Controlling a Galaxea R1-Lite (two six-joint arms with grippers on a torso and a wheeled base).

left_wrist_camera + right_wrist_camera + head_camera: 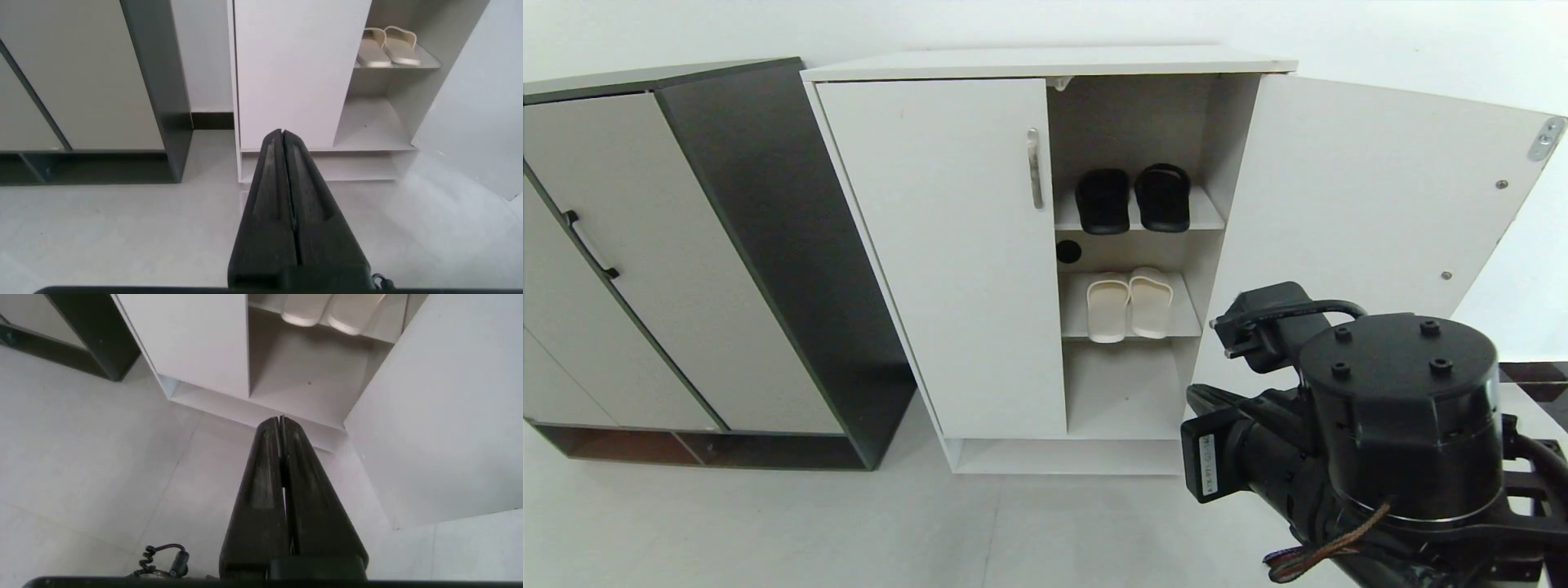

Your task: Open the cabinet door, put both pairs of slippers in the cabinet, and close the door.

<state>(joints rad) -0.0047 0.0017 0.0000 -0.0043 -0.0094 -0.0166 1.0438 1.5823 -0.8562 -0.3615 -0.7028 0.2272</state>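
White cabinet (1045, 62): right door (1356, 204) swung wide open, left door (939, 245) closed, its metal handle (1034, 167) upright at the inner edge. Black slippers (1131, 198) lie side by side on the cabinet's upper shelf, toes toward the back. Cream slippers (1129, 304) lie side by side on the shelf below, touching each other; the compartment under that shelf holds nothing. Round dark hole (1068, 251) in the cabinet's back panel between the two shelves. Left gripper (282, 133): fingers pressed together, clenched on nothing, hanging over the floor (122, 237) in front of the cabinet's closed door. Right gripper (282, 420): fingers likewise closed and empty, over the floor before the cabinet's open bay, near the open door. Grey cabinet (727, 245) stands just beside the white cabinet's closed-door side, doors shut
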